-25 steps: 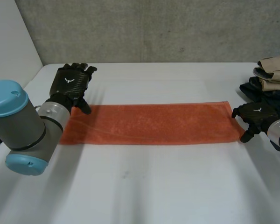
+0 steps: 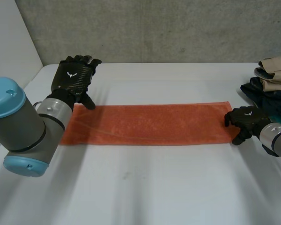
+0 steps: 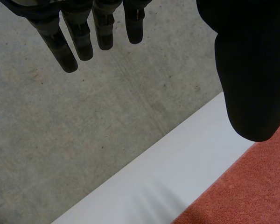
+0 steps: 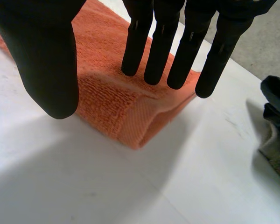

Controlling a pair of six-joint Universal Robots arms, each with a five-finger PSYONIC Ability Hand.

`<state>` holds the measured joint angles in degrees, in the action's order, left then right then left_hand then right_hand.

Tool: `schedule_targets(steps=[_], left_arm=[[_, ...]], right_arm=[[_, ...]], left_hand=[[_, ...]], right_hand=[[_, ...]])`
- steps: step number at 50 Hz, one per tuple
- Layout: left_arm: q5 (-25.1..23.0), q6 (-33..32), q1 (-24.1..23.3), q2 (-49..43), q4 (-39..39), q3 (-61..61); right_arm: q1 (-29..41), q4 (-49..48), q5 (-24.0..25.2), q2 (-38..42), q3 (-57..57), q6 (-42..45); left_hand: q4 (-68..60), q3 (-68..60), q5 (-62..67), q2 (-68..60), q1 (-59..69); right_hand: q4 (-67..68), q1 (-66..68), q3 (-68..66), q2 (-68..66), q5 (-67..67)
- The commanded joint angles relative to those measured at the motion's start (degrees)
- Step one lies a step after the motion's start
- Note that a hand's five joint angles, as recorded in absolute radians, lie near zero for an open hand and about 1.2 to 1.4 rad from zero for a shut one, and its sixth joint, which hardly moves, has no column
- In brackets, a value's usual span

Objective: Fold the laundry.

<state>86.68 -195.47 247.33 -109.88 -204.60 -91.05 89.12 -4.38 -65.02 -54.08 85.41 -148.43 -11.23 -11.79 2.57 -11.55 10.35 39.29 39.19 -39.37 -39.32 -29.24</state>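
Orange towel (image 2: 150, 124), a long narrow strip, lies flat across the middle of the table (image 2: 145, 187), running left to right. Left hand (image 2: 74, 79) hovers at the strip's far-left corner, fingers straight, released, grasping nothing. Right hand (image 2: 246, 119) is at the right end, fingers straight over the cloth, thumb on the near side, not closed on it. Risk: a pinch that catches only 1 layer may let the strip open or skew when lifted. The right arm may also brush the pile of clothes (image 2: 274, 77) at far right. Whether the right fingertips touch the towel cannot be told. The pile is cut off.
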Motion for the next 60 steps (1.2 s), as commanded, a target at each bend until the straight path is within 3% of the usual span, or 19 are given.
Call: schedule_targets(steps=[1,7,8,10,19,28,31,39,47,52,56,60], left_arm=[[0.0,0.0,0.0,0.0,0.0,0.1],[-0.1,0.0,0.0,0.0,0.0,0.1],[-0.1,0.0,0.1,0.0,0.0,0.1],[-0.1,0.1,0.1,0.1,0.0,0.1],[-0.2,0.8,0.3,1.3,-0.2,-0.1],[-0.2,2.0,0.8,2.3,-0.1,0.1],[-0.2,2.2,1.0,2.6,-0.2,0.2],[-0.1,3.3,2.0,3.7,0.1,1.3],[0.0,4.6,4.6,6.4,0.2,1.3],[0.1,5.8,6.8,8.4,0.6,0.9],[-0.2,6.7,7.7,9.0,1.0,0.1],[-0.2,7.0,8.2,9.1,1.5,-0.9]], right_arm=[[-0.2,-1.9,-2.0,1.1,-0.2,1.1],[-0.3,-3.7,-3.4,2.4,-0.9,2.1],[-0.3,-3.8,-3.4,2.5,-1.0,2.1],[-0.3,-3.9,-3.5,2.6,-1.5,2.1],[-4.0,-10.1,-5.3,-3.0,3.0,-0.5],[-15.7,-10.0,-9.6,-2.2,2.0,9.7],[-16.3,-9.2,-10.3,-1.8,1.5,12.9],[-3.4,-11.1,-10.0,-6.0,0.9,12.7],[19.0,-22.1,-9.4,-10.8,0.0,12.1],[34.5,-29.8,-5.7,-6.0,-3.0,13.8],[41.8,-31.8,-2.8,1.3,-7.5,18.2],[46.3,-28.8,-3.4,8.6,-12.8,24.2]], left_hand=[[1.2,1.8,-2.6,1.5,-0.3],[1.2,1.8,-2.6,1.5,-0.3],[1.2,1.8,-2.6,1.5,-0.3],[1.2,1.8,-2.6,1.5,-0.3],[1.2,1.8,-2.6,1.5,-0.3],[1.2,1.8,-2.6,1.5,-0.3],[1.2,1.8,-2.6,1.5,-0.3],[1.2,1.8,-2.6,1.5,-0.3],[1.2,1.8,-2.6,1.5,-0.3],[1.2,1.8,-2.6,1.5,-0.3],[1.2,1.8,-2.6,1.5,-0.3],[1.2,1.8,-2.6,1.5,-0.3]], right_hand=[[7.6,7.6,-7.5,-7.5,-7.6],[12.1,12.2,-12.0,-12.0,-12.1],[15.9,16.0,-15.8,-15.9,-16.0],[40.6,40.7,-40.5,-40.6,-40.7],[40.7,40.8,-40.6,-40.7,-40.8],[40.7,40.8,-40.6,-40.7,-40.8],[40.7,40.8,-40.6,-40.7,-40.8],[40.7,40.8,-40.6,-40.7,-40.8],[40.7,40.8,-40.6,-40.7,-40.8],[40.7,40.8,-40.6,-40.7,-40.8],[40.7,40.8,-40.6,-40.7,-40.8],[40.7,40.8,-40.6,-40.7,-40.8]])
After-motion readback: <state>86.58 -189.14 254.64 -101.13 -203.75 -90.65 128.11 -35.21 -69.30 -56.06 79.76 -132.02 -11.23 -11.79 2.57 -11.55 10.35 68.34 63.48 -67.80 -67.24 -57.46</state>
